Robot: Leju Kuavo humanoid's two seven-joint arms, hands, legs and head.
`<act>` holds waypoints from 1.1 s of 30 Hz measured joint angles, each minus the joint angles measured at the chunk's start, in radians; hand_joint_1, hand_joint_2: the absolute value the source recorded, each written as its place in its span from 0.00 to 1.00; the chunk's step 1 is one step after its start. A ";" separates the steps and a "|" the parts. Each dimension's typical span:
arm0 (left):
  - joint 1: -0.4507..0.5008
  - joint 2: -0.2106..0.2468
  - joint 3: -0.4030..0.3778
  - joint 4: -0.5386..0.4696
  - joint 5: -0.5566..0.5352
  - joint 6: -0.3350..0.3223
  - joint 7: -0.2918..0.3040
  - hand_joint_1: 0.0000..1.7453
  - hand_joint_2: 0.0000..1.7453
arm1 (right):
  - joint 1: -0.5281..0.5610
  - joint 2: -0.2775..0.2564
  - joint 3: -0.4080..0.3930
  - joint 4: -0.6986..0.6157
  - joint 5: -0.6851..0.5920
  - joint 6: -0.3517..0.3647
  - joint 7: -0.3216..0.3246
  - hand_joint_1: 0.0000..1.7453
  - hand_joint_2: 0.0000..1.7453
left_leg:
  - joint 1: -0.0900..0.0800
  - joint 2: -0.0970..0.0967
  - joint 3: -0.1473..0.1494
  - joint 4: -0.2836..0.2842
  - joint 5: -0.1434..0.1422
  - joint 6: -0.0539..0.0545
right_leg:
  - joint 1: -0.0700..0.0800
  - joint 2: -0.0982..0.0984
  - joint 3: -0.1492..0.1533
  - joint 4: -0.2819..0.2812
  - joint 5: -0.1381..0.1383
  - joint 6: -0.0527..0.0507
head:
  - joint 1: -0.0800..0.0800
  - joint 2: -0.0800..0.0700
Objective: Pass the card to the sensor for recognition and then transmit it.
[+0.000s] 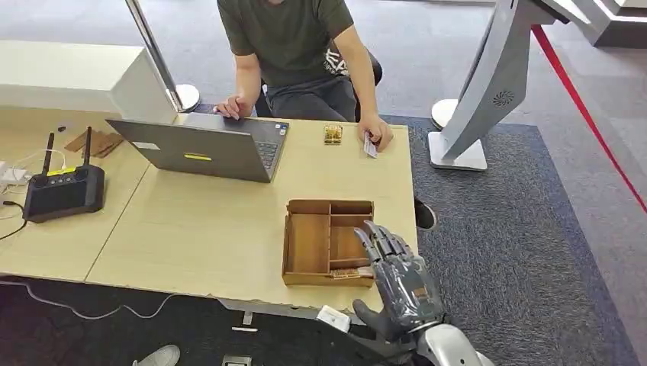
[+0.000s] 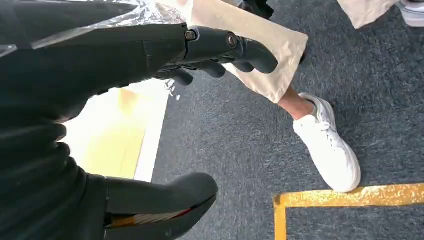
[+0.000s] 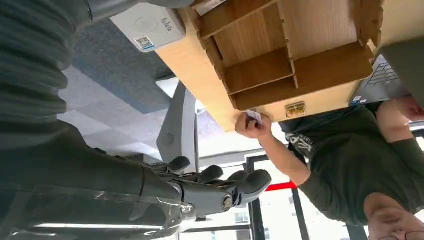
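Wooden tray (image 1: 308, 244) near front right corner of tabletop (image 1: 206, 229), compartments bare but for a small item at front right. Right hand (image 1: 397, 282) raised over tray's front right corner, fingers extended and apart, grasping nothing. Left hand (image 2: 150, 55) hanging above grey carpet, fingers extended, nothing in them. Card (image 1: 370, 145) at far right edge of tabletop, pinched in person's hand (image 1: 378, 133). Small gold item (image 1: 333, 134) just beside it at far edge. Laptop (image 1: 206, 149) open at far edge. White sensor (image 3: 148, 26) at tabletop's front edge, beside tray.
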 joint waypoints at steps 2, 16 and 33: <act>0.000 0.000 0.000 0.000 0.001 0.000 0.000 0.00 1.00 | 0.000 0.000 0.007 0.014 -0.002 -0.006 -0.007 0.00 1.00 | 0.000 0.000 0.000 0.000 0.000 0.000 | 0.000 0.000 0.000 0.000 0.000 0.000 | 0.000 0.000; 0.000 0.000 0.000 -0.002 0.007 0.002 0.000 0.00 1.00 | -0.015 0.044 0.051 0.191 -0.026 -0.040 -0.052 0.00 1.00 | 0.000 0.000 0.000 0.000 0.000 0.000 | 0.000 0.000 0.000 0.000 0.000 0.000 | 0.000 0.000; -0.001 0.000 0.000 -0.002 0.009 0.002 0.000 0.00 1.00 | -0.026 0.066 0.077 0.271 -0.027 -0.046 -0.055 0.00 1.00 | 0.000 0.000 0.000 0.000 0.000 0.000 | 0.000 0.000 0.000 0.000 0.000 0.000 | 0.000 0.000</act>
